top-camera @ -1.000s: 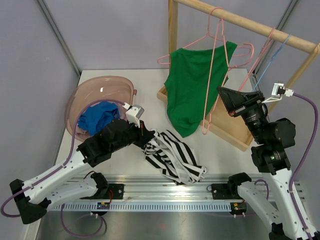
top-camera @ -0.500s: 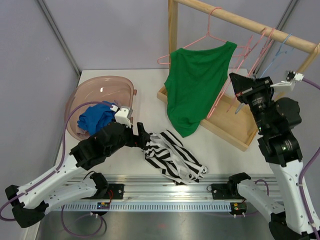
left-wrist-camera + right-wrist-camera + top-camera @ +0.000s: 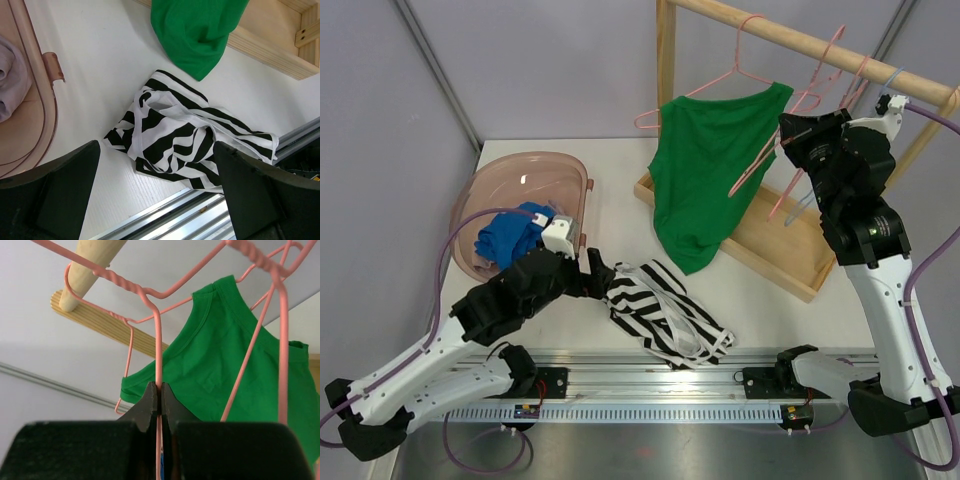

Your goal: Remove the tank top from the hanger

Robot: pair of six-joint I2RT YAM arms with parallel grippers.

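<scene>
Up by the wooden rod (image 3: 800, 45) now, the right gripper (image 3: 159, 390) has moved across at the same height over the last second, carrying the bare pink hanger (image 3: 158, 350) with it, while the left gripper (image 3: 597, 272) has sprung apart and drawn back a little towards the basin (image 3: 535, 157). From above, the right fingertips are hard to pick out among the crossing pink wires. The right wrist view settles it: the jaws are pinched tight on one thin vertical strand of the hanger, whose hook runs out of the top of that view. The left fingers (image 3: 55, 190) stand spread as wide as they go, their tips in plain sight in the left wrist view, holding nothing and hovering above the striped tank top (image 3: 175, 135). That top lies crumpled on the white table (image 3: 620, 200), off any hanger, its near corner just beside the metal rail (image 3: 210, 215). A green tank top (image 3: 705, 180) hangs from the rod, its hem covering part of the wooden base frame (image 3: 770, 250). A blue garment (image 3: 510, 235) lies in the basin, partly hidden behind the left arm.
</scene>
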